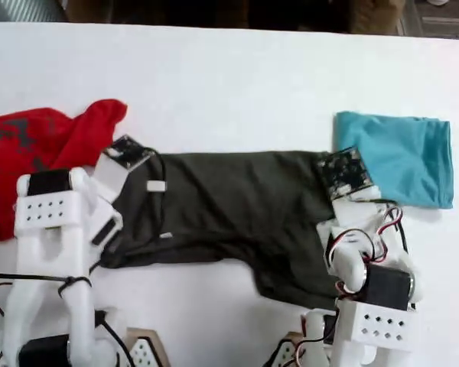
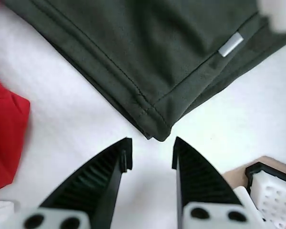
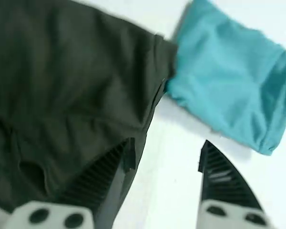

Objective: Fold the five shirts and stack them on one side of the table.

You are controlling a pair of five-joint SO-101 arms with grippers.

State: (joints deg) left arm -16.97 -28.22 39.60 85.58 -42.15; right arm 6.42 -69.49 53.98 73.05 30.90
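Observation:
A dark green shirt lies spread and creased across the middle of the table. My left gripper is open just off its near left corner, fingertips straddling the corner without touching the cloth. A crumpled red shirt lies at the left, and its edge is beside that gripper. A folded teal shirt sits at the right. My right gripper is open over the dark shirt's right edge, one finger above the cloth and the other above bare table, close to the teal shirt.
The white table has open room along its far half. Both arm bases and their wooden mounts stand at the near edge. A small white tag is sewn at the dark shirt's hem.

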